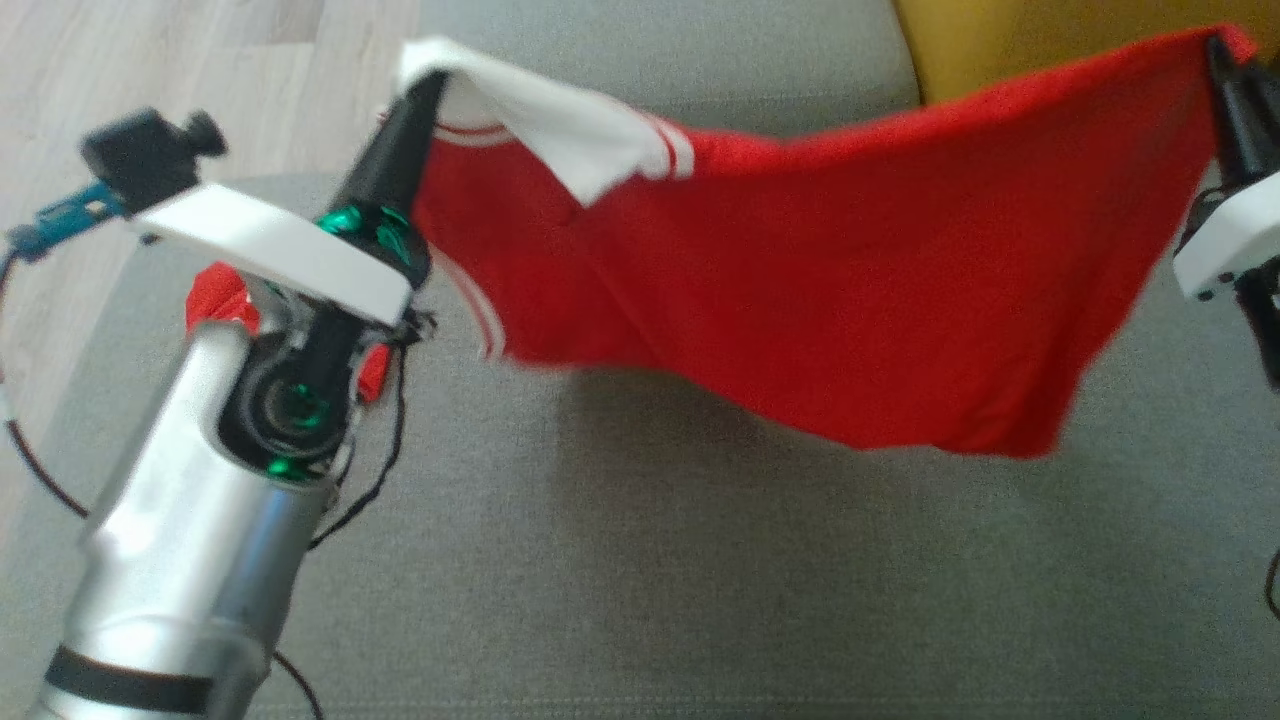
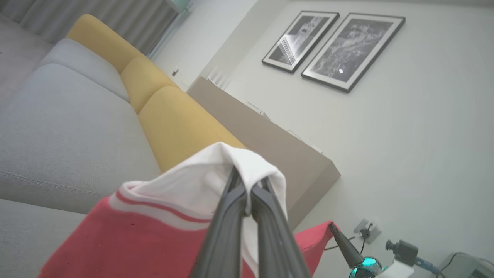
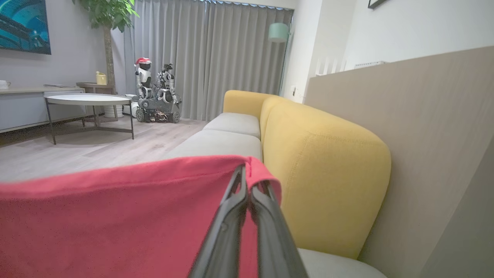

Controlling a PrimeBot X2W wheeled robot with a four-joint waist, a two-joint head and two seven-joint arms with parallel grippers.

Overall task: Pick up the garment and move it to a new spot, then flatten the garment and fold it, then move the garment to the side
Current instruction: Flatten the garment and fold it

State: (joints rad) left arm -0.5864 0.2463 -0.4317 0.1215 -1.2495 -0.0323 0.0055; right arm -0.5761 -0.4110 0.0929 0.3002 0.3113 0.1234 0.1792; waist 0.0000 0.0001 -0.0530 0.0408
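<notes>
I see the sofa (image 3: pixel 328 173) with grey seat cushions along the front and mustard-yellow back cushions (image 1: pixel 1050 40) behind. The near seat cushion (image 1: pixel 640 560) is broad and flat, with a stitched line close to its front edge. A seam parts it from the next seat cushion (image 1: pixel 650 50) further along. A soft shadow (image 1: pixel 700 410) darkens the middle of the near one. Past the sofa's front edge runs the pale wood floor (image 1: pixel 150 60). On it, well away, a round table (image 3: pixel 87 99) and a small wheeled robot (image 3: pixel 156 100) stand near the grey curtains (image 3: pixel 216 58).
</notes>
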